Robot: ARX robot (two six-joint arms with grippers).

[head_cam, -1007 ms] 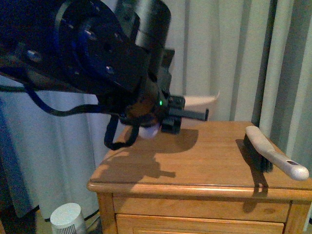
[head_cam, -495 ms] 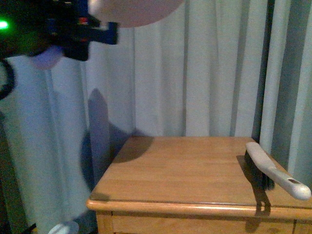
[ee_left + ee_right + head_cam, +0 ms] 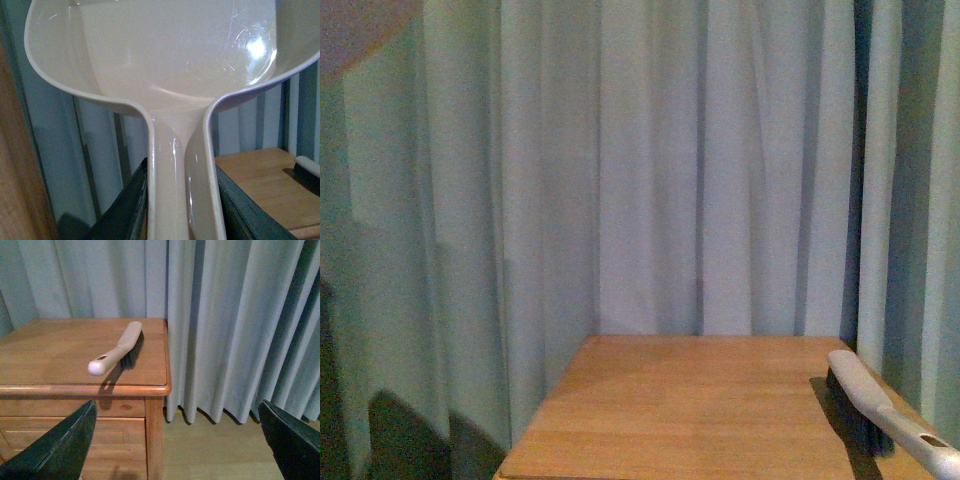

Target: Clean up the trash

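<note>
Left fingers (image 3: 125,205) clenched on dustpan (image 3: 165,60) handle. Right fingers (image 3: 60,445) spread wide, empty. Brush (image 3: 117,351) lies on wooden desk (image 3: 45,350), near curtain (image 3: 225,315).

L hand (image 3: 182,205) is clamped on the dustpan (image 3: 175,60) handle, w/ its two dark fingers (image 3: 125,210) pressed vs. either side of the stem and the scoop sticking out past the fingertips. R hand (image 3: 172,447) is spread wide, its dark fingers (image 3: 60,445) far apart at the edges of the R wrist view, gripping nothing. R hand sits in mid-air, approx. level, touching nothing.
</note>
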